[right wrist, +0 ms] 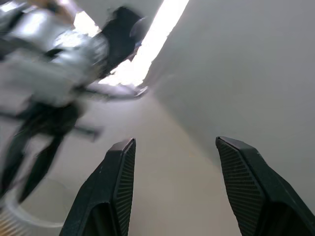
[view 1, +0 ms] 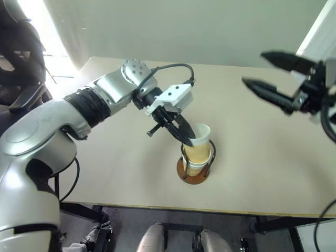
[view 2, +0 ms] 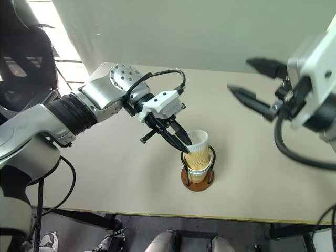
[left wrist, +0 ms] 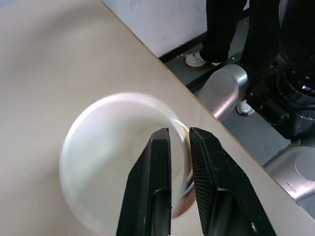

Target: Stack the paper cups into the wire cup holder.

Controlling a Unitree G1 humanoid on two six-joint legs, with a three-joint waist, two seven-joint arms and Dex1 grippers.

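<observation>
Your left tool (view 1: 185, 135) reaches down and in over the middle of the table (view 1: 105, 157), fingertips at the rim of the top cup (view 1: 200, 137). In the left wrist view its two black fingers (left wrist: 152, 187) straddle that white rim, one inside the cup and one outside, with only a narrow gap between them. Whether they are pinching the rim or have just let it go, you cannot tell.

The top cup sits tilted in the stack, its mouth leaning toward the left tool. Below it the paper cups (view 2: 198, 160) are nested one in another, tan sides showing with a white rim band near the bottom. The stack stands inside the wire cup holder (view 1: 193, 173), near the front edge of the table, roughly in the centre. The dark wire loops rise on either side of the cups, and the round reddish-brown base lies flat on the table.

Your right tool (view 1: 265, 73) hangs in the air well to the right of the holder and above the table, pointing toward the left. Its fingers (right wrist: 110, 191) stand wide apart with nothing between them. It is well clear of the cups.

Beyond the front edge of the table you can see dark floor.
</observation>
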